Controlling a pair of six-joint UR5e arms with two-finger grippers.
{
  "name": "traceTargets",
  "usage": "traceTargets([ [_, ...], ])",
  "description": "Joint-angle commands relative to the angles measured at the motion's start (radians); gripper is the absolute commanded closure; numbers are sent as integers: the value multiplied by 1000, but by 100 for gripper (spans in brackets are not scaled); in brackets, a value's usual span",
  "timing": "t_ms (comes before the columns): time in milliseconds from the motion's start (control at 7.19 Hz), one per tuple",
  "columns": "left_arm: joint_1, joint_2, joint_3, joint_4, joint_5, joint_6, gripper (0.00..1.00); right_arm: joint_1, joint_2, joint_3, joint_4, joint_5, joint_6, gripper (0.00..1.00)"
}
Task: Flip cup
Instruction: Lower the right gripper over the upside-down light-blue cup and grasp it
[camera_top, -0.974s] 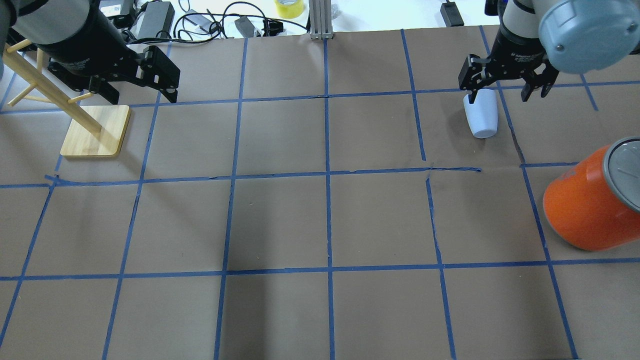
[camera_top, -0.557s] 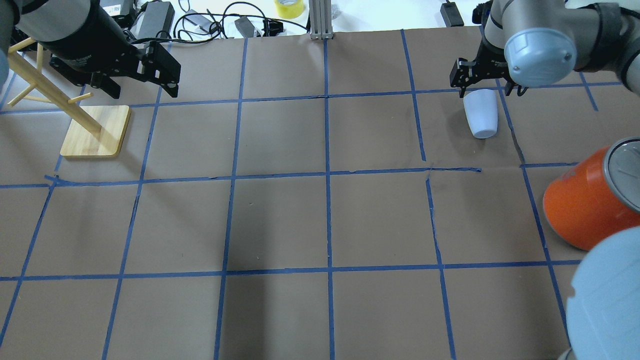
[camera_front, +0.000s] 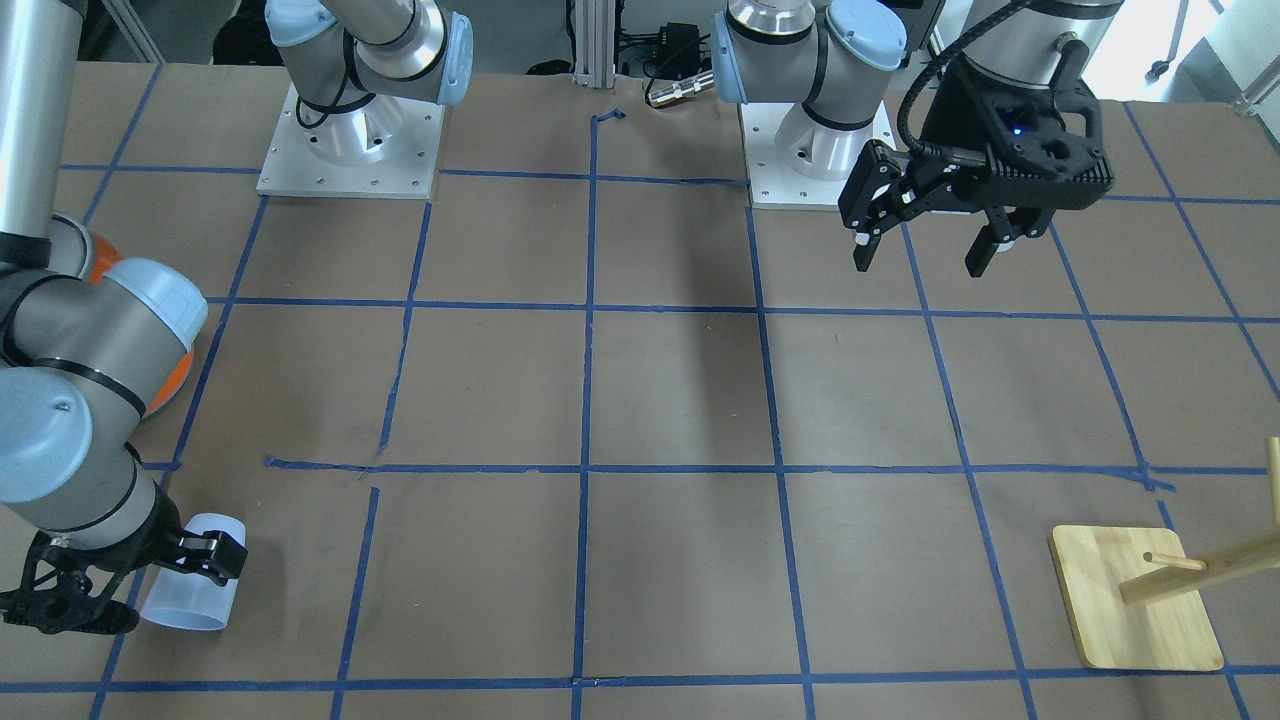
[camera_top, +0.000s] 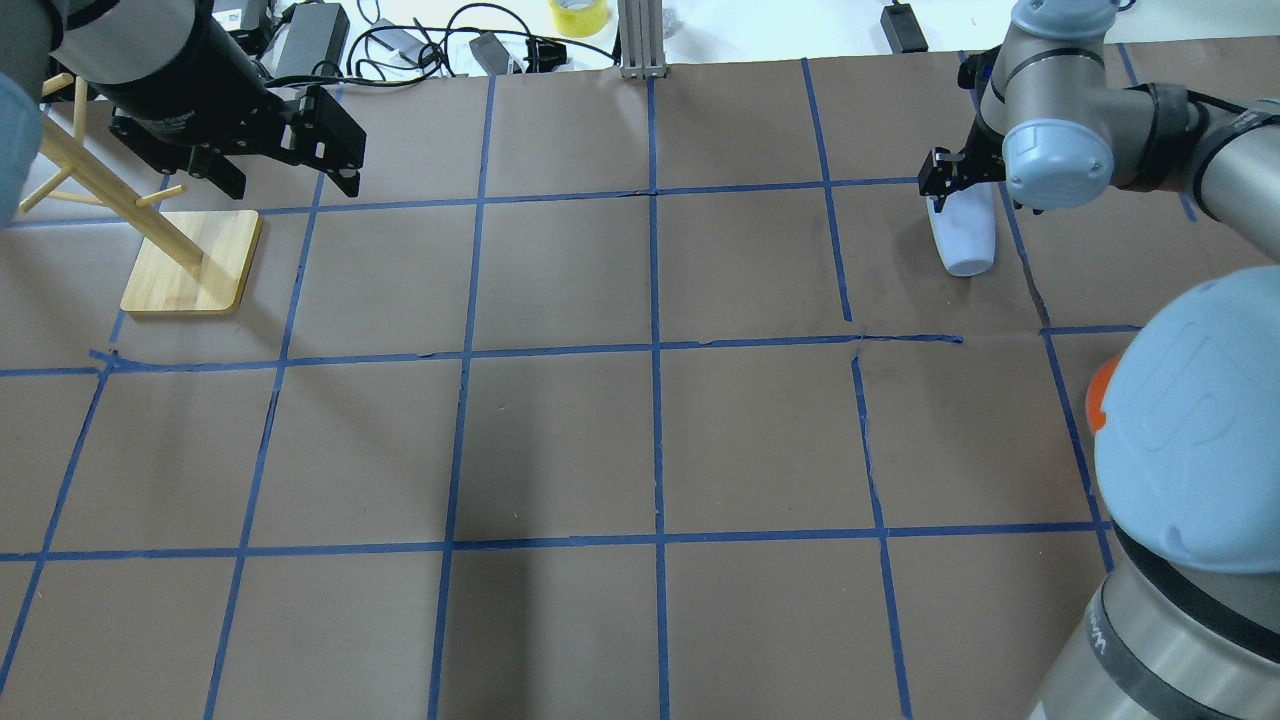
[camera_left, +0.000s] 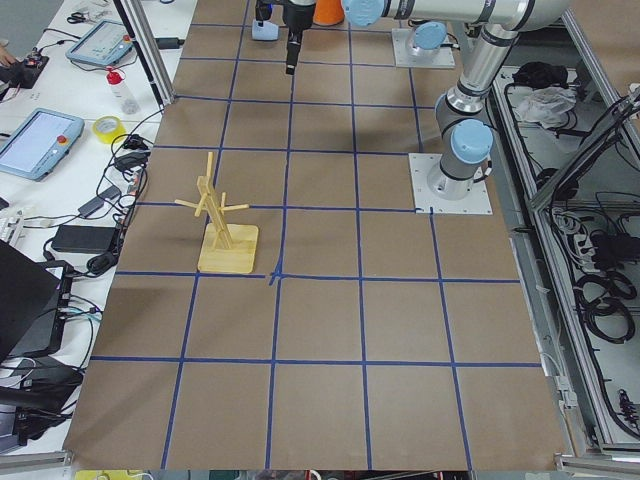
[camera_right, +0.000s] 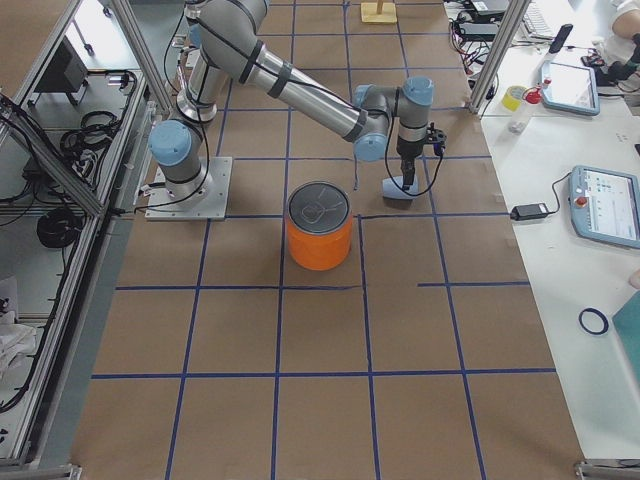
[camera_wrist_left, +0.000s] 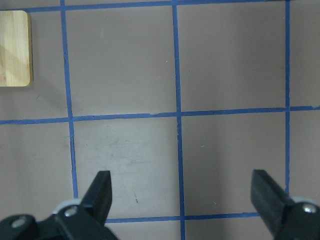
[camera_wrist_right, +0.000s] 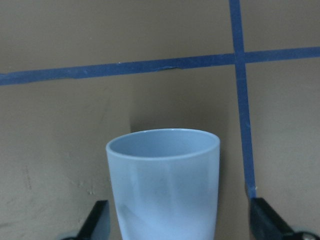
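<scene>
My right arm (camera_right: 300, 95) is stretched far out across the table with the wrist bent over. My right gripper (camera_wrist_right: 181, 222) points down, low near the surface, jaws spread wide. My left arm (camera_front: 1015, 30) is held up, left gripper (camera_front: 922, 258) pointing down in the air, fingers wide apart.

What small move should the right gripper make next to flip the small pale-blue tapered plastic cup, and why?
Probably close the right gripper on the small pale-blue tapered plastic cup. The cup lies on its side, and the open fingers flank it, with a gap showing on each side.
</scene>
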Motion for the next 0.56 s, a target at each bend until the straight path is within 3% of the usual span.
traceTargets([
  [0,1,-6,0,-4,2,4,0,-3,30,-2,-13,4,0,0],
  [417,3,-1,-20,-3,5,8,0,-3,62,-7,-11,7,-2,4],
])
